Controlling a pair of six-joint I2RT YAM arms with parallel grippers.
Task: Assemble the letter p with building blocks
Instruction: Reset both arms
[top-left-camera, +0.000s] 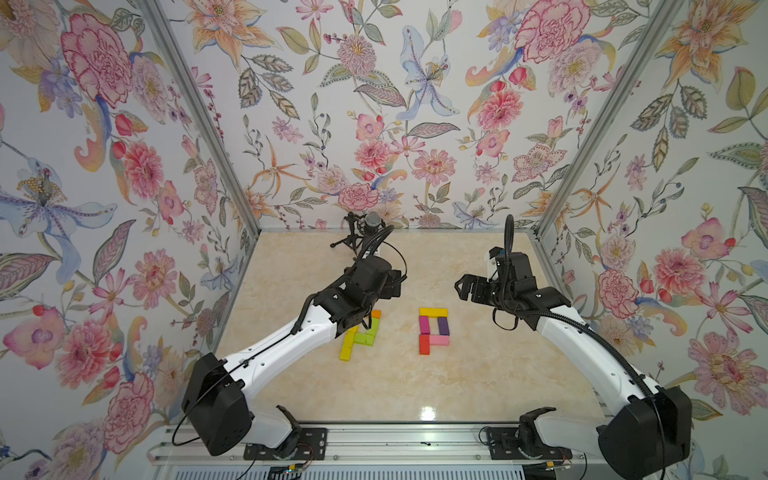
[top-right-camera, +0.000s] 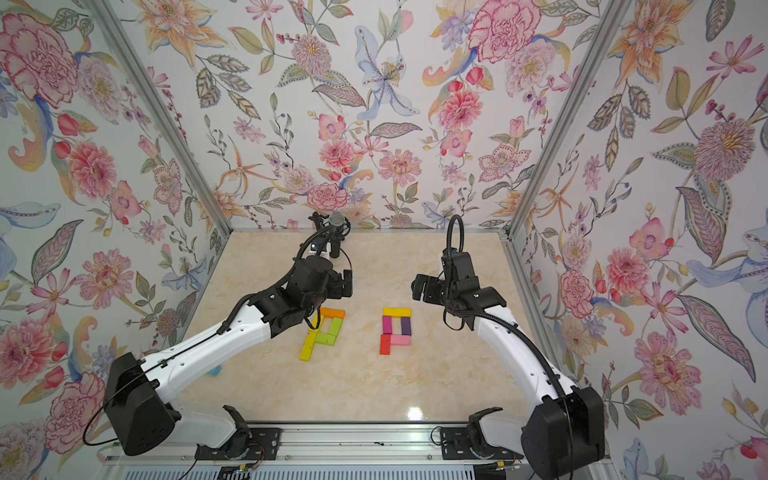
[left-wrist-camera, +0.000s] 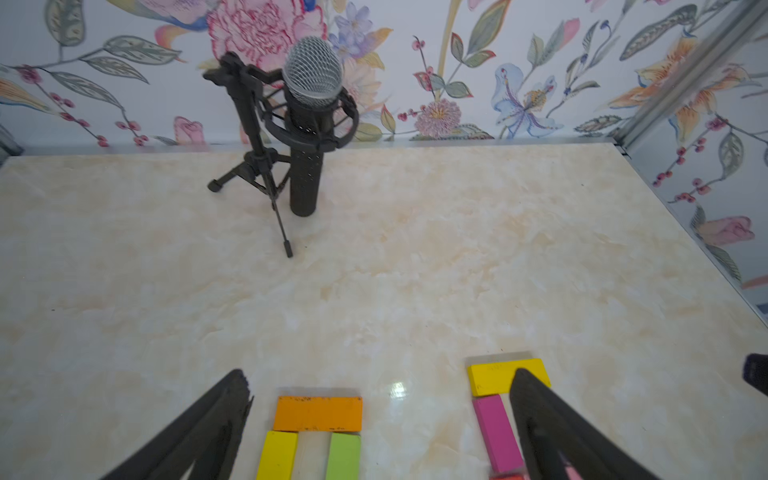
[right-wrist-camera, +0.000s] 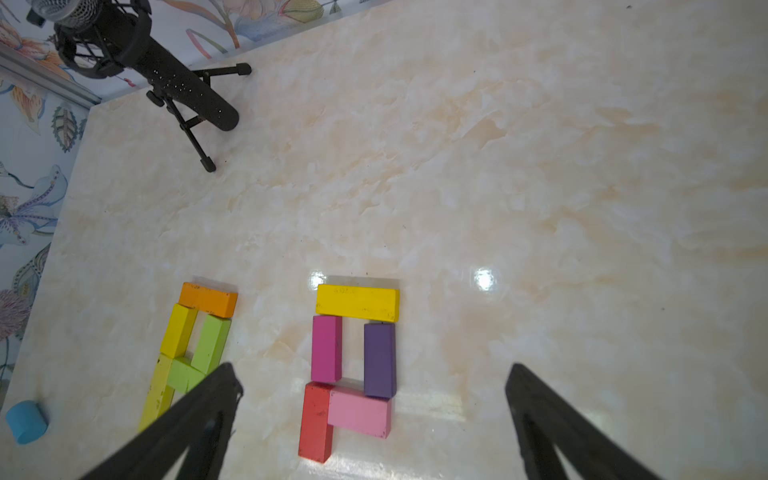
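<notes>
Right claw (right-wrist-camera: 372, 368) (agape) near blocks (right-wrist-camera: 357, 300)

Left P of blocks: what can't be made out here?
- In a top view, the left arm hides most of the orange block.
- Left wrist view: bottom edge cuts off the lime block.
- Right wrist view: a jaw covers the long yellow block's lower end.
- Blue object: too unclear to identify.
</notes>
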